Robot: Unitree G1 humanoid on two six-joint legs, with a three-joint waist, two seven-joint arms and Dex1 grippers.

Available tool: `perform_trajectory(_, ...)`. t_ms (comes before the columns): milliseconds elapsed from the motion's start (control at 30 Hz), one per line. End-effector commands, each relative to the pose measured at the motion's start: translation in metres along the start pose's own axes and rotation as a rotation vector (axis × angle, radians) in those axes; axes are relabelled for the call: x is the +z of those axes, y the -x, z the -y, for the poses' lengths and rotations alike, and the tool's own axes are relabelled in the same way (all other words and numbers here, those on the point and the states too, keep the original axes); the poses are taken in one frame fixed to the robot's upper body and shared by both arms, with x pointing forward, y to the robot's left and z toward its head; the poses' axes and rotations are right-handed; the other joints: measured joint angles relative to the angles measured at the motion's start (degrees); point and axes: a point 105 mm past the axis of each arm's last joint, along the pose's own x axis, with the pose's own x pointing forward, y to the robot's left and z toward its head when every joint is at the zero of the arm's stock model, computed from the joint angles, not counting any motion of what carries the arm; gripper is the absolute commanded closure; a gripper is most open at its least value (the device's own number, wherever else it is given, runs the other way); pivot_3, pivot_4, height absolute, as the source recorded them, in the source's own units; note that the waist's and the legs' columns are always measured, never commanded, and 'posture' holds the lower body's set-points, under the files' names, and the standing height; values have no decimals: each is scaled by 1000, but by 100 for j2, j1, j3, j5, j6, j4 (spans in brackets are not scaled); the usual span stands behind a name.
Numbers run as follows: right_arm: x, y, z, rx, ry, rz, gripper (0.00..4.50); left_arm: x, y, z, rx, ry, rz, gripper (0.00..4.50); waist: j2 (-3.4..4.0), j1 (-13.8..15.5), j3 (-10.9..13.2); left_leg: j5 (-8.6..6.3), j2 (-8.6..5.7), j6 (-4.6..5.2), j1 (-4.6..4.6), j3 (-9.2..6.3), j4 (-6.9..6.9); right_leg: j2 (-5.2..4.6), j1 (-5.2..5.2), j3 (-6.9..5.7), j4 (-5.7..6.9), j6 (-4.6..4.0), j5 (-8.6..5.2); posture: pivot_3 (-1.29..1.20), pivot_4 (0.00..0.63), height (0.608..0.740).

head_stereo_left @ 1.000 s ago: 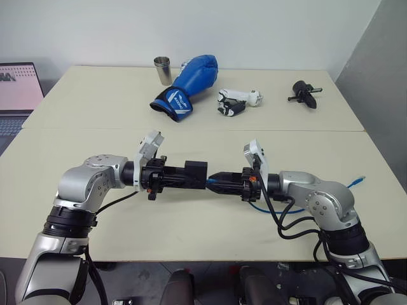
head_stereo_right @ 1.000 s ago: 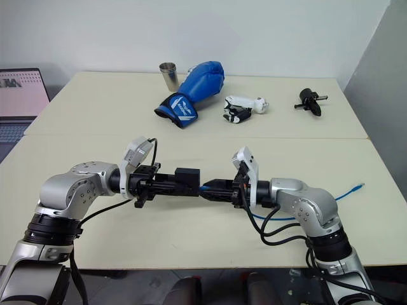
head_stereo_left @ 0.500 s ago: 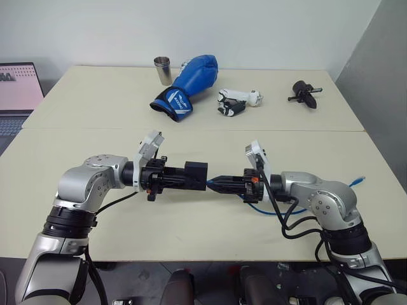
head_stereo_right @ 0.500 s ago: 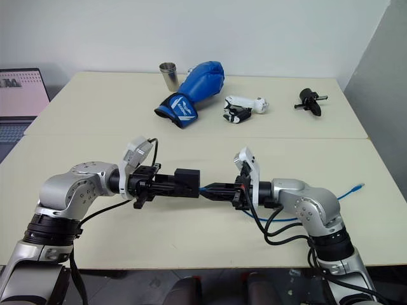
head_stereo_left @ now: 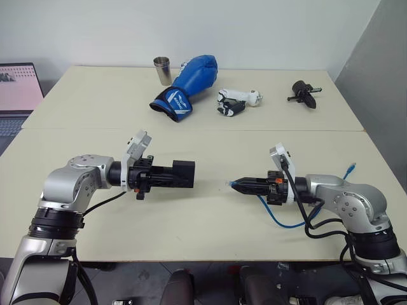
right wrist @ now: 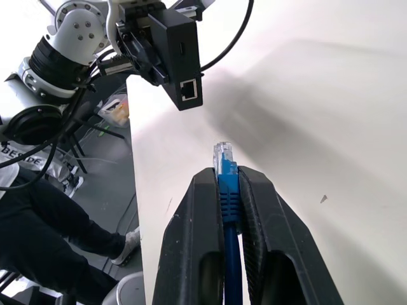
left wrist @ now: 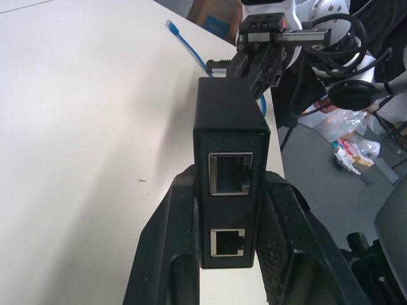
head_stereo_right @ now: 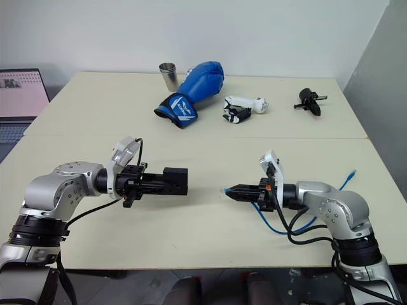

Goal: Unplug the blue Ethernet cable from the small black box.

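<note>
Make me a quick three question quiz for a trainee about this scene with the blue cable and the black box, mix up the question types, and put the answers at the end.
1. True or false: the blue cable is plugged into the black box.
2. Which gripper holds the box? A) left gripper B) right gripper C) neither
3. Fill in: at the far side of the table, the metal cup stands next to a blue boxing ____.

Key:
1. False. The plug is out, pinched in the right gripper, with a gap of bare table between it and the box.
2. A
3. glove
</note>
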Motion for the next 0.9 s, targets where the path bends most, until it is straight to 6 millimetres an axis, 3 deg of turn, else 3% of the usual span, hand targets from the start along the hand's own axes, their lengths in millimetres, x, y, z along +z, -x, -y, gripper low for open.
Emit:
perform_trajectory(33, 25, 10, 73, -438, 213, 90, 4419, 10, 2, -5, 56, -44, 52, 3717, 0, -3, 0, 0, 0, 0, -1, 0, 0, 0, -1, 0, 0, 0, 0, 0, 150, 740)
perform_trajectory(133, 31, 22, 129, -748, 353, 82, 4419, 10, -4, -9, 92, -49, 74, 3717, 0, -10, 0, 1, -5, 0, 1, 11, 2, -3, -3, 10, 0, 8, 4, 0, 150, 740)
perform_trajectory(200, 31, 29, 156, -884, 392, 52, 4419, 7, -6, -13, 122, -52, 81, 3717, 0, -16, 0, 1, -3, 0, -2, 10, 2, -3, -4, 8, 0, 4, 6, 0, 150, 740)
perform_trajectory(333, 27, 32, 177, -942, 361, 32, 4419, 4, -9, -18, 165, -74, 81, 3717, 2, -18, 2, 2, -4, -1, -9, 14, 0, -6, -10, 10, -1, -25, 22, 0, 150, 740)
perform_trajectory(367, 27, 33, 179, -943, 341, 41, 3715, 4, -9, -19, 177, -84, 84, 3717, 2, -18, 2, 2, -4, -1, -10, 14, 0, -6, -10, 9, -1, -27, 21, 0, 150, 740)
perform_trajectory(433, 28, 33, 178, -919, 319, 58, 3368, 6, -8, -22, 206, -101, 98, 3717, 3, -17, 2, 2, -4, -1, -13, 14, -2, -8, -10, 11, -3, -30, 20, 0, 150, 740)
perform_trajectory(600, 36, 37, 163, -828, 280, 114, 2264, 14, -3, -33, 302, -108, 179, 3717, 3, 9, 2, 2, -5, -2, -16, 14, 0, -13, -9, 10, -3, -30, 20, 0, 150, 740)
perform_trajectory(733, 50, 38, 127, -681, 360, 117, 1409, 17, 6, -52, 468, -158, 239, 3717, 10, 22, 5, 2, -4, -1, -14, 8, 4, -11, -8, 4, 5, -29, 20, 0, 150, 740)
perform_trajectory(800, 56, 28, 93, -526, 441, 105, 1065, 20, 16, -71, 639, -187, 294, 3717, 10, 24, 5, 2, -4, -1, -14, 5, 6, -11, -6, 3, 4, -29, 20, 0, 150, 740)
perform_trajectory(900, 53, 6, 37, -283, 531, 60, 1029, 17, 35, -100, 952, -249, 348, 3717, 16, 42, 6, 2, -7, -1, -15, 4, 7, -14, -5, 2, 3, -28, 20, 0, 150, 740)
